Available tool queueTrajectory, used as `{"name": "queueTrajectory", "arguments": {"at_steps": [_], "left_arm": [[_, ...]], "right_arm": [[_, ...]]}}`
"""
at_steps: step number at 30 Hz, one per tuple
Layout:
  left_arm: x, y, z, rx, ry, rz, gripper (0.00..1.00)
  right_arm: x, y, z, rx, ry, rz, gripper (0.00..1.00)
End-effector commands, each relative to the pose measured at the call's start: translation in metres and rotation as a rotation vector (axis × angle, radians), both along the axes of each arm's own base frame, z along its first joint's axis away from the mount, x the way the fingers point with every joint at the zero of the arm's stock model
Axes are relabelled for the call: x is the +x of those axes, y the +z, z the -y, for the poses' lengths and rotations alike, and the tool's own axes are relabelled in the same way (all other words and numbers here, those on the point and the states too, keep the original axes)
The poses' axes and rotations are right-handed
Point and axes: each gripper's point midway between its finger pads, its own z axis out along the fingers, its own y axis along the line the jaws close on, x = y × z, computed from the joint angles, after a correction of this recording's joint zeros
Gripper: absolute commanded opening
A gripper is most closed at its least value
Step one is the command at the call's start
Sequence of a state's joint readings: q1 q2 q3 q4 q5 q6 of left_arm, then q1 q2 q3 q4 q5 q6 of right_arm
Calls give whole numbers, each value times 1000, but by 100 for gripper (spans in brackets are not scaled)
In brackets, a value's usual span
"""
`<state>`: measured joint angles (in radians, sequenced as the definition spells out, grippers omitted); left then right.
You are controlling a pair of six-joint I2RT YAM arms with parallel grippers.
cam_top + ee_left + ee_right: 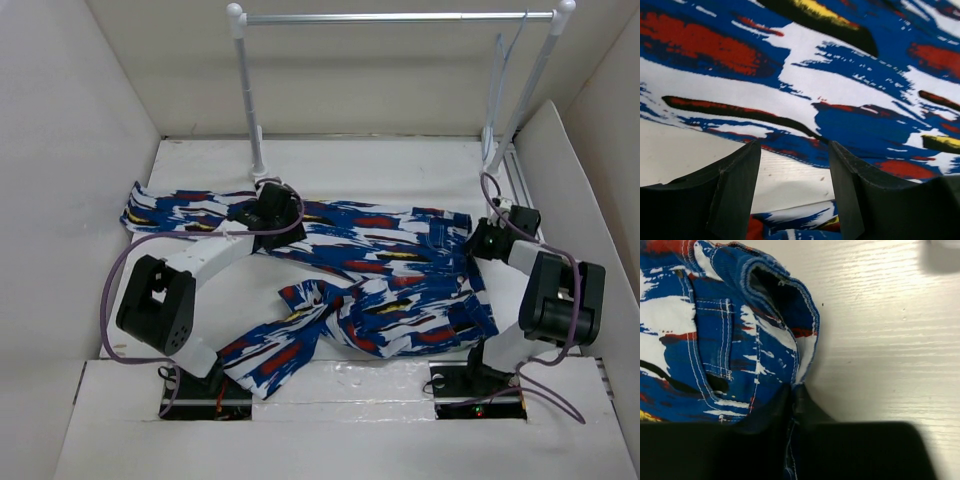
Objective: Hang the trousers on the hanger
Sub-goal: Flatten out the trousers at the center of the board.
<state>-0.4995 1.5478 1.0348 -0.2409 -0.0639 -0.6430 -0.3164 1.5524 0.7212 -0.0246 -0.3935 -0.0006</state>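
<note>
Left hand [792,150] agape over streaky blue trousers [380,270], right hand [791,400] pinching their waist

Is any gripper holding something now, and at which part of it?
The right gripper is shut on the trousers at the waistband edge. The left gripper is open over one trouser leg and holds nothing.

A white table [380,165] with a faint grain in its surface forms the floor of a booth with plain white sides. At its far end stands a clothes rack [400,17]: a thin silver bar carried across two thick white posts, the left post [248,90] and the right post [535,80], both footed close to the back wall [380,75]. A white panel [575,180] slants along the table's right side
</note>
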Motion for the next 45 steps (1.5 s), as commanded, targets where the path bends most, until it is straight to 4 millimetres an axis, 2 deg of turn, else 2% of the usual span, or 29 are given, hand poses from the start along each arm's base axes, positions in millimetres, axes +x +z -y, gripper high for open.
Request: {"name": "queueTrajectory", "arguments": {"at_steps": [1, 3, 9, 13, 16, 17, 18, 19, 20, 23, 24, 25, 27, 28, 29, 30, 31, 32, 34, 35, 36, 37, 38, 40, 41, 42, 43, 44, 45], "left_arm": [[-4, 17, -5, 1, -16, 48, 52], [-11, 9, -14, 42, -11, 20, 51], [-10, 9, -51, 93, 69, 17, 52], [-1, 14, -73, 126, 121, 31, 54], [6, 8, -97, 152, 189, 16, 56], [9, 8, -103, 147, 208, 18, 56], [14, 6, -118, 139, 248, 13, 57], [16, 4, -121, 122, 251, 2, 58], [21, 5, -126, 118, 263, 5, 60], [19, 4, -130, 106, 255, -34, 59], [15, 5, -126, 118, 215, -37, 58], [8, 9, -113, 123, 156, -37, 57], [-15, 9, -103, 190, 74, -77, 56], [-25, 14, -109, 261, 83, -69, 56], [-33, 15, -104, 290, 63, -58, 56], [-34, 21, -106, 288, 83, -42, 56], [-32, 36, -105, 247, 90, -5, 55], [-23, 52, -111, 212, 128, 32, 55], [-10, 89, -111, 139, 164, 127, 54], [3, 126, -110, 103, 185, 213, 54], [8, 147, -116, 95, 221, 256, 54], [21, 209, -124, 68, 281, 391, 54], [21, 210, -124, 68, 282, 392, 54], [22, 253, -136, 58, 342, 492, 55], [20, 284, -138, 32, 357, 565, 55], [17, 304, -150, 17, 387, 614, 55], [15, 328, -155, -7, 404, 669, 55], [12, 337, -160, -18, 412, 693, 55], [8, 350, -164, -41, 408, 727, 55]], "right_arm": [[4, 4, -3, 80, -30, 40, 2], [11, 20, 7, 60, -67, 80, 0], [33, 89, 87, -77, -268, 162, 0], [41, 106, 127, -102, -367, 170, 0], [42, 104, 151, -116, -451, 144, 1], [47, 105, 151, -111, -442, 158, 11], [53, 98, 154, -107, -441, 151, 48], [55, 92, 149, -81, -403, 128, 64], [62, 99, 148, -71, -373, 125, 71], [53, 75, 98, -16, -223, 38, 75], [54, 80, 88, -29, -198, 82, 73], [51, 103, 67, -49, -164, 148, 72], [30, 98, 37, -37, -118, 152, 68], [24, 126, 15, -36, -65, 242, 63], [20, 136, -27, -22, 46, 288, 53], [13, 136, -56, -17, 126, 330, 51], [3, 157, -89, -15, 236, 407, 49], [-15, 160, -158, 24, 441, 424, 46], [-45, 167, -231, 66, 689, 457, 43], [-57, 160, -264, 63, 811, 444, 40], [-91, 174, -321, 57, 1021, 481, 39], [-120, 154, -371, 33, 1206, 426, 52], [-143, 154, -386, 47, 1274, 427, 52], [-159, 161, -425, 43, 1384, 462, 64], [-168, 133, -444, 40, 1443, 393, 70], [-188, 125, -462, 59, 1520, 374, 71], [-191, 131, -481, 76, 1555, 394, 72], [-200, 122, -491, 76, 1599, 367, 73], [-217, 94, -505, 58, 1671, 306, 74]]}}
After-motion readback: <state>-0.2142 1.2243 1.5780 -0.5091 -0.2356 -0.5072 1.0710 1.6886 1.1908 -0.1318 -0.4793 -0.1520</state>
